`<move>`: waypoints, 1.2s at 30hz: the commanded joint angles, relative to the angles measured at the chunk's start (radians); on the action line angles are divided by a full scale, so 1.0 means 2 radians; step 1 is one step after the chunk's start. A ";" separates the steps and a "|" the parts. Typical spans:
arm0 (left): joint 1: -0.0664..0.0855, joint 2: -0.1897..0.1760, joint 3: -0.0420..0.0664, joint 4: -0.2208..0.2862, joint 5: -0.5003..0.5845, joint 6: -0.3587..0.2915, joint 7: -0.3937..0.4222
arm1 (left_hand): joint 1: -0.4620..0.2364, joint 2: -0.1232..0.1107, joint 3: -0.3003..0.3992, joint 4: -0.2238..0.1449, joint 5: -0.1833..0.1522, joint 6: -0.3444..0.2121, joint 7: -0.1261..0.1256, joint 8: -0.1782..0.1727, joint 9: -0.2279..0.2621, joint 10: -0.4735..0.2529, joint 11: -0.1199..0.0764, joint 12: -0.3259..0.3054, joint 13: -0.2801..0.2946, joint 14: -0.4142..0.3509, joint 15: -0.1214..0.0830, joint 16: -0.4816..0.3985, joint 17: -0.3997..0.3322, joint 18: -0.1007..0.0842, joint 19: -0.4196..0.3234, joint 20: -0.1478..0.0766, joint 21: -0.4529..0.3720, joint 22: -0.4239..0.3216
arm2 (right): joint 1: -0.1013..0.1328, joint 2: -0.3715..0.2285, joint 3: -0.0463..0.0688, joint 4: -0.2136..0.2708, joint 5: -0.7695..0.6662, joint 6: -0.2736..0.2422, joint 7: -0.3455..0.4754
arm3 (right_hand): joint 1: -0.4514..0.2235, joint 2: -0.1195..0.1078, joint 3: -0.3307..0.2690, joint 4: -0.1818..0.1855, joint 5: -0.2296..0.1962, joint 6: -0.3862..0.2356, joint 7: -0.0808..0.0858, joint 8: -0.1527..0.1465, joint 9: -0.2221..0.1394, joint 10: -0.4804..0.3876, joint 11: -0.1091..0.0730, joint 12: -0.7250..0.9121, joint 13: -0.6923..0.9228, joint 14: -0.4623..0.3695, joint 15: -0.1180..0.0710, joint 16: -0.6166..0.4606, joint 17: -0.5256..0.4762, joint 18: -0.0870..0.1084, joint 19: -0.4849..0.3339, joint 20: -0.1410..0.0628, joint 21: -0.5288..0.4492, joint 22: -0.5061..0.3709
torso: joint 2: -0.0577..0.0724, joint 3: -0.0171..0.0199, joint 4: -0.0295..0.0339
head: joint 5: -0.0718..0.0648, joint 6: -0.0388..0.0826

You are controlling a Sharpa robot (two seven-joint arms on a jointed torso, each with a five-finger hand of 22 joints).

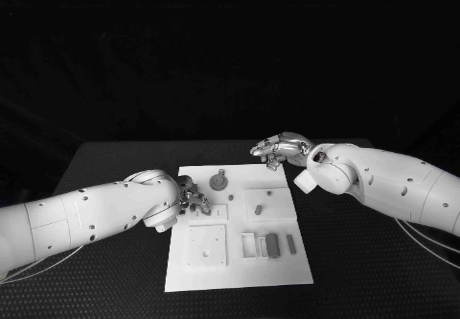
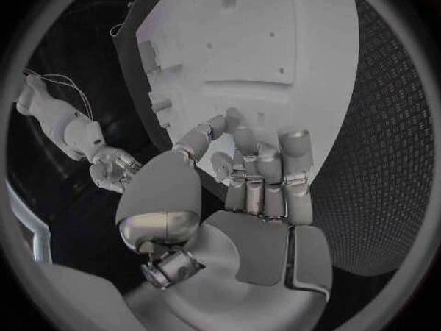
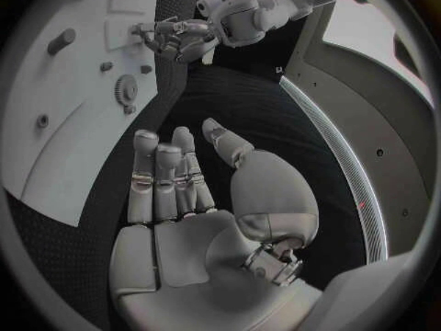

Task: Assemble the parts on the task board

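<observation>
The white task board (image 1: 240, 276) lies in the middle of the black table. On it are a grey gear (image 1: 219, 179), a short peg (image 1: 258, 210) on a raised square, and two dark bars (image 1: 273, 244) near a slotted holder. My left hand (image 1: 192, 198) hangs over the board's left edge, fingertips pointing down beside a small square plate (image 1: 216, 211); in the left wrist view the left hand (image 2: 248, 191) has a small grey part between thumb and fingertip. My right hand (image 1: 280, 149) hovers off the board's far right corner. The right wrist view shows the right hand (image 3: 184, 198) with an empty palm.
A larger flat plate with holes (image 1: 207, 244) sits at the board's near left. Black table surface (image 1: 364, 252) surrounds the board on all sides. In the right wrist view the gear (image 3: 126, 90) and my left hand (image 3: 170, 37) are seen across the board (image 3: 55, 125).
</observation>
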State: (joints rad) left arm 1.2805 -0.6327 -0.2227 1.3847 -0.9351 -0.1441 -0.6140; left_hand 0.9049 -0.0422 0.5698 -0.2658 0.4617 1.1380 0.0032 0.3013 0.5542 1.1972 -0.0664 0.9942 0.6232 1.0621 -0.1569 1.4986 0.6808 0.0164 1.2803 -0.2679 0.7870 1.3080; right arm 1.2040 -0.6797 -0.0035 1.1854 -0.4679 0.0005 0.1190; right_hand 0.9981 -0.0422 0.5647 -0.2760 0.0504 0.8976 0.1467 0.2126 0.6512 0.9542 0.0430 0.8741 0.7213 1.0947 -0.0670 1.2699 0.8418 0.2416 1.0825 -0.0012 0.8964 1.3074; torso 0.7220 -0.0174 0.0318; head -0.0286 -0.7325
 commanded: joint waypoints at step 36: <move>0.001 0.010 -0.003 -0.007 0.006 0.042 -0.007 | -0.005 0.015 0.019 -0.003 -0.002 0.034 0.000 0.035 0.129 0.022 -0.019 0.002 0.003 0.015 -0.024 0.002 0.002 0.023 -0.002 -0.004 0.004 0.009 | 0.000 0.001 0.000 0.002 -0.003 0.004 0.004 | 0.004 0.002 -0.001 -0.004 0.002 0.000 0.004 -0.003 -0.001 0.003 0.000 -0.002 -0.002 0.000 0.002 -0.003 -0.001 0.010 0.003 -0.002 -0.002 0.006 | 0.000 -0.0002 0.0005 | -0.002 -0.002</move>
State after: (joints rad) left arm 1.2835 -0.6157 -0.2261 1.3687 -0.9287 -0.0846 -0.6175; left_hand 0.8943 -0.0317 0.5698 -0.2658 0.4632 1.1381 0.0033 0.3012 0.5416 1.1972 -0.0669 0.9942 0.6282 1.0652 -0.1538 1.4977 0.6834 0.0164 1.2811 -0.2667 0.7909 1.3076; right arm 1.2040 -0.6794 -0.0035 1.1890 -0.4686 0.0006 0.1189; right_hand 0.9981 -0.0422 0.5618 -0.2787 0.0504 0.8942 0.1461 0.2126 0.6505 0.9542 0.0430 0.8741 0.7185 1.0948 -0.0669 1.2699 0.8410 0.2417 1.0824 -0.0011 0.8963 1.3074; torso 0.7216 -0.0178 0.0326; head -0.0332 -0.7363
